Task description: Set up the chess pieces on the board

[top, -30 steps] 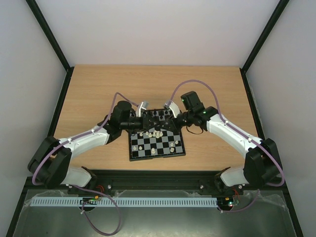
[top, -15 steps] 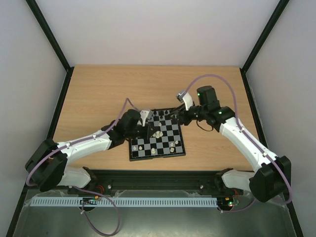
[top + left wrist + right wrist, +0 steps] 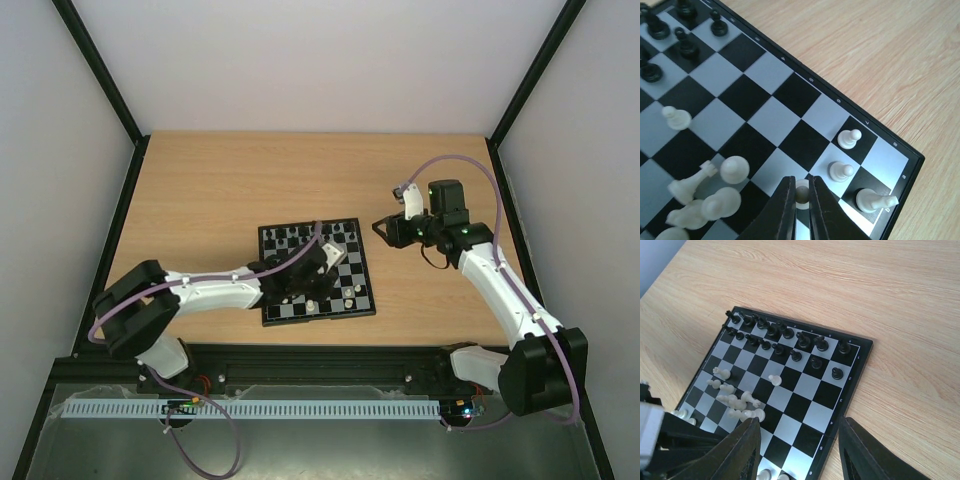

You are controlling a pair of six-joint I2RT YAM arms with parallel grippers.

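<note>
The board [image 3: 320, 317] lies mid-table. Black pieces [image 3: 780, 337] stand in two rows along its far edge. Cream-white pieces [image 3: 740, 406] lie bunched and partly toppled on the middle squares. My left gripper [image 3: 801, 192] is low over the board's near right part [image 3: 312, 274], shut on a cream-white pawn [image 3: 802, 196] that stands on a square. Two white pawns [image 3: 841, 171] and a taller white piece [image 3: 875, 200] stand beside it near the corner. My right gripper [image 3: 800, 445] is open and empty, raised off the board's right edge [image 3: 384, 228].
Bare wooden table [image 3: 200, 190] surrounds the board, with black frame rails at both sides and white walls behind. The left arm's forearm [image 3: 215, 292] lies low across the table left of the board.
My left gripper has moved from the board's far left to its near right squares and is down on a white pawn. My right arm has drawn back to the right, off the board.
</note>
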